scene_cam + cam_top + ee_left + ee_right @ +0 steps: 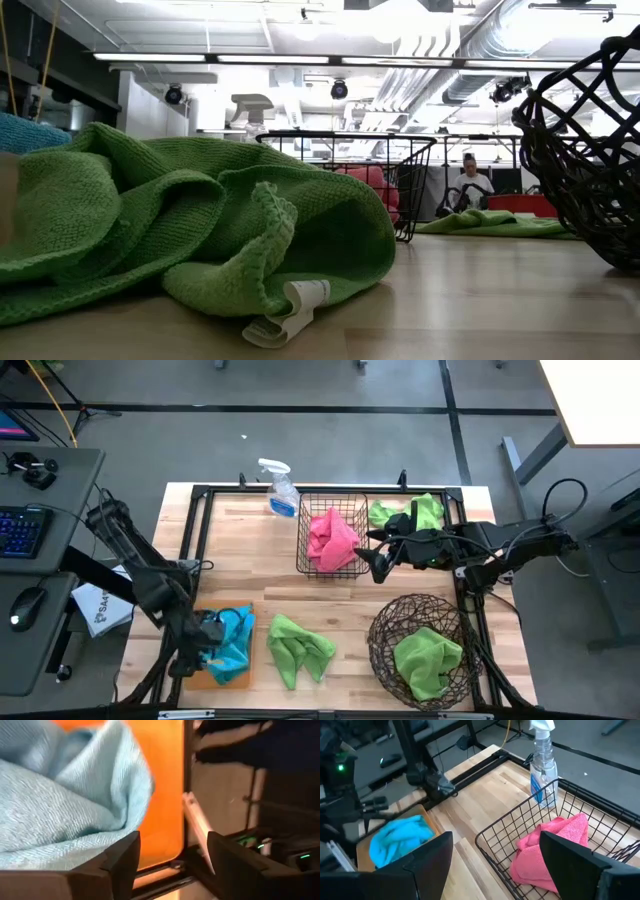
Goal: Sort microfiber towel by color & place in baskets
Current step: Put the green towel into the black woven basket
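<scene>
A blue towel (232,643) lies on the flat orange tray (243,678) at the near left. My left gripper (203,632) hovers at the towel's left edge, open, with the towel (60,795) beside one finger. A pink towel (332,540) lies in the black wire basket (304,565). My right gripper (378,563) hangs open and empty just right of that basket (520,827). One green towel (428,658) sits in the round twig basket (385,622). Another green towel (298,648) lies crumpled on the table, and a third (405,512) lies at the far right. My left gripper is open over the orange tray (162,780), with the blue towel's folds right beside one finger (122,857); I cannot tell whether that finger touches the cloth.
A clear spray bottle (279,488) stands at the far edge, left of the wire basket. A black frame (195,530) rims the wooden table. Bare wood (245,560) lies between the tray and the wire basket. A keyboard and mouse sit on a desk at the left.
</scene>
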Robot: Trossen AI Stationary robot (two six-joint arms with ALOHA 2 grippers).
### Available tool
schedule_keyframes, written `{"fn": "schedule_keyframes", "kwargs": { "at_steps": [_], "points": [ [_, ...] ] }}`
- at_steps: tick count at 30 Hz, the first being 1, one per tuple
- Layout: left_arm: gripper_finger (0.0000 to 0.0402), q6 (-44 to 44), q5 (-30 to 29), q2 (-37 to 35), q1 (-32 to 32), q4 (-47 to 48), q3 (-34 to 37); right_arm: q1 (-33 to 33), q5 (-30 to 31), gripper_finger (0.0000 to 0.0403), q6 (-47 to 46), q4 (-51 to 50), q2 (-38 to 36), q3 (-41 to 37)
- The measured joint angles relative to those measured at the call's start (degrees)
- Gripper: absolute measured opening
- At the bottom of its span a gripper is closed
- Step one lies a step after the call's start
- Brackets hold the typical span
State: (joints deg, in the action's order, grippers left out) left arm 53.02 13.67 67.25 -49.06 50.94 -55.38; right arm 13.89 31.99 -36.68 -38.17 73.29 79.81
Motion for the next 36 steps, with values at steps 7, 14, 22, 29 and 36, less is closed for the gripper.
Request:
{"fn": "schedule_keyframes", "kwargs": {
  "at_steps": [7, 14, 22, 29, 36],
  "points": [
    [0.0229, -3.92, -14.41, -4.55, 10.27, -3.19, -5.41, 0.0, -8.37, 0.0293, -1.78, 8.0, 9.53, 0.12],
    [0.023, -15.17, -22.87, -10.32, 23.28, -8.28, -8.0, 1.55, -27.67, 0.0293, 0.98, 23.68, 25.86, 0.04],
    [0.023, -20.75, -38.81, -15.38, 27.82, -13.39, -8.0, 3.25, -30.88, 0.0293, 0.53, 27.7, 37.52, -0.04],
    [0.023, -23.26, -39.21, -14.93, 27.69, -19.17, -7.98, 5.17, -31.93, 0.0293, 0.97, 29.43, 42.77, -0.04],
    [0.023, -23.29, -41.46, -14.19, 27.68, -19.49, -7.97, 6.09, -31.38, 0.0267, 1.61, 29.72, 46.55, -0.04]
  ]
}}
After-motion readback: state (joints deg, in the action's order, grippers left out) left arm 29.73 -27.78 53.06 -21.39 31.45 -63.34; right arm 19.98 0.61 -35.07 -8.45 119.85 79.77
